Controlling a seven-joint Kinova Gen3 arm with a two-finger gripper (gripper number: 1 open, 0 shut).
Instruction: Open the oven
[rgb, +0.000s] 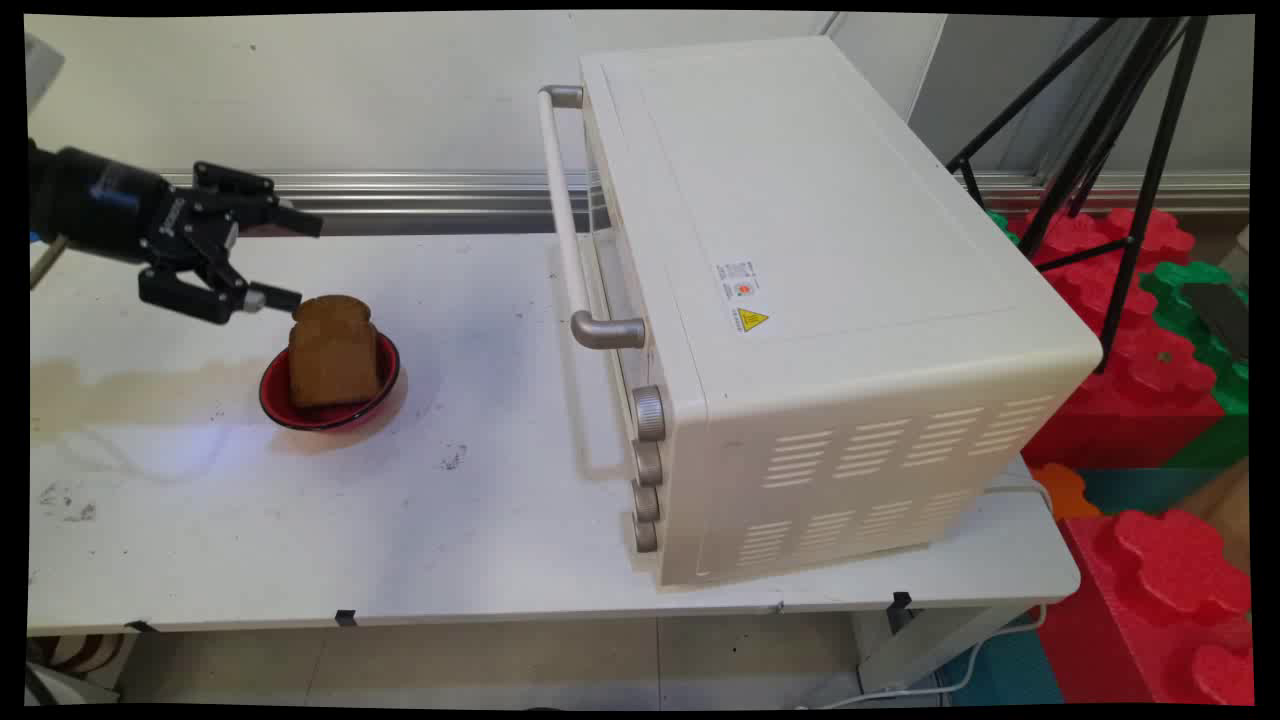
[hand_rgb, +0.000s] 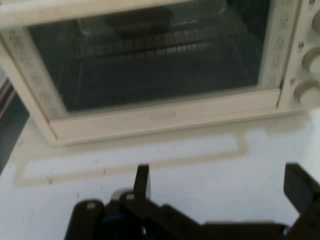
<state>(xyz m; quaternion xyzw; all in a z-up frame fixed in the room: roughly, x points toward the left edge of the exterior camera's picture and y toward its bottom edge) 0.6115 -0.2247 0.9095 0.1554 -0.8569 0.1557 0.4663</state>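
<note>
— Pincer (rgb: 285, 260) first: what could go wrong?
— It hangs just left of the bread slice (rgb: 334, 351) standing in the red bowl (rgb: 275, 395). A low sideways nudge, I judge, could topple the slice or skid the bowl across the tabletop (rgb: 480, 520).
— How far open is it?
— Wide, holding nothing; the lower finger sits close beside the crust. It faces the toaster oven (rgb: 800, 300), whose door is closed.

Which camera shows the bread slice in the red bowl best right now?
The main view. It shows the bread slice standing upright in the red bowl, just right of the open gripper. The hand view faces the oven door and shows no bread at all.
</note>
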